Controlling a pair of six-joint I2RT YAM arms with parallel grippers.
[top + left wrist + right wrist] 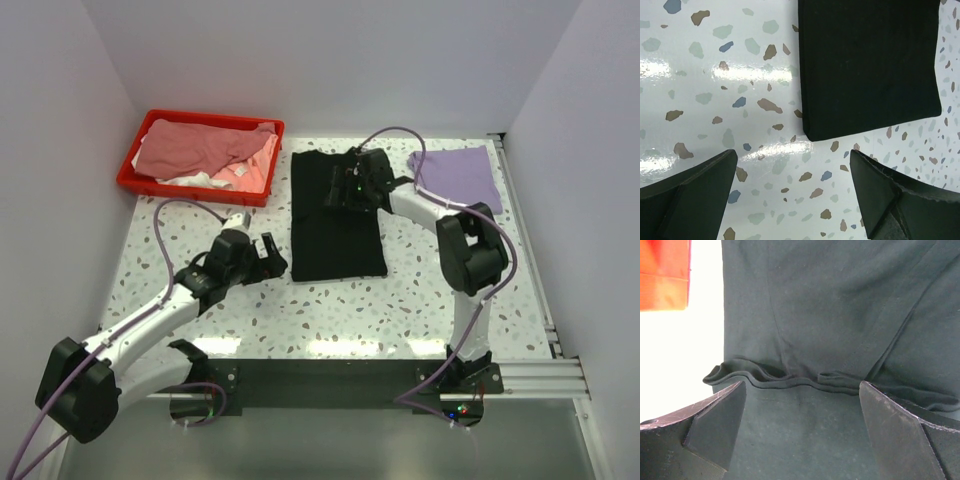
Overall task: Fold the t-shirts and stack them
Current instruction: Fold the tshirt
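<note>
While hovering wide open and empty above the far part of the black t-shirt (335,215), bring the right jaws straight down over the rumpled layered edge (790,380) seen between them in the right wrist view. Pinch every layer at once, not just the top one. Probably the crosswise fold next, judging by the long strip shape. Pair this with the left jaws, likewise spread wide and holding nothing, just beside the near left corner (812,135) of the same shirt but not touching it. Grip low, close to the tabletop (330,310), lift only enough to clear, carry one end over the other, and square the edges before letting go. Beware of a loose inner layer slipping free at the bunched end.

Black t-shirt: lying mid-tabletop as a long narrow rectangle, folded lengthwise, flat and crisp at the near end, wavy and bunched farther up. Matte, soft, several layers thick.

Light purple t-shirt (455,172): folded flat at the far right of the tabletop, well apart from the left jaws.

Dusty pink t-shirt (195,145) and white t-shirt (188,180): heaped unfolded in the red bin (190,192) at the far left.
</note>
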